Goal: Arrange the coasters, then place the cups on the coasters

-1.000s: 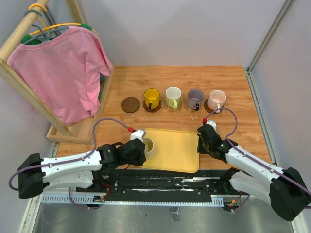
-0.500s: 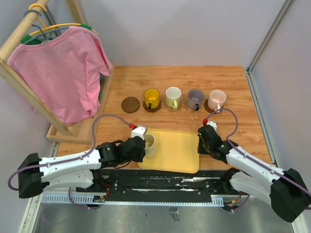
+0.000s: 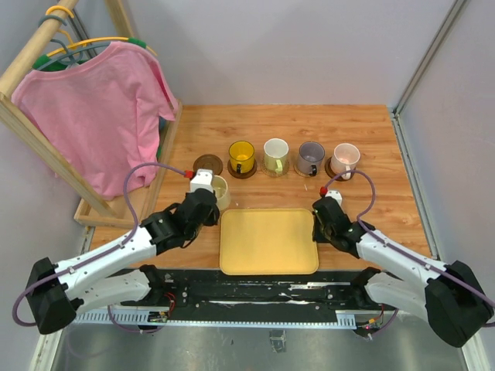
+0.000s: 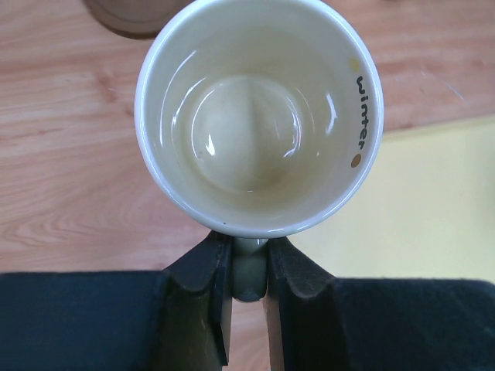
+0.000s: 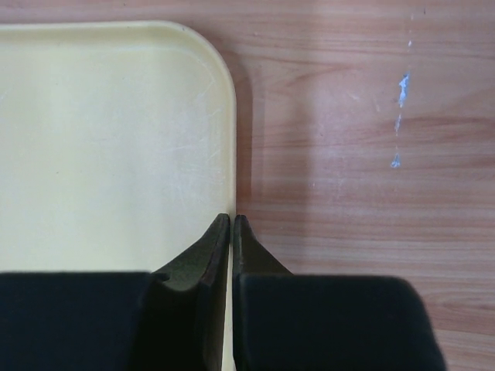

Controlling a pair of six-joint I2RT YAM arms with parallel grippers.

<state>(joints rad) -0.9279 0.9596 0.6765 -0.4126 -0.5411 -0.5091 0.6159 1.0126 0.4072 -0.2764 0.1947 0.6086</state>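
So: the left gripper is pinching the beige cup by its handle, with the jaws nearly closed and only the handle between them. The cup is sitting upright, mouth up and empty, over bare wood just off the far-left corner of the tray. The free coaster is lying just beyond the cup at the left end of the row. In the wrist view only its near edge is showing past the cup's rim. The 4 other coasters are each carrying a cup, and the yellow cup is the nearest neighbour.

The step in hand, as I am reading it, is seating this last cup on that coaster. To do it well:
- Be moving the cup a little farther from the bases and slightly left, until its base is centring over the disc.
- Be keeping it level, then lowering straight down.
- Be letting go only once the base is resting flat.

The grip on the handle is off-centre, so the cup may be inclined to swing or tip — slow is better. Clearance to the yellow cup needs watching.

The right gripper is closed, with its tips at the tray's right rim — whether they are nipping the rim I cannot tell.
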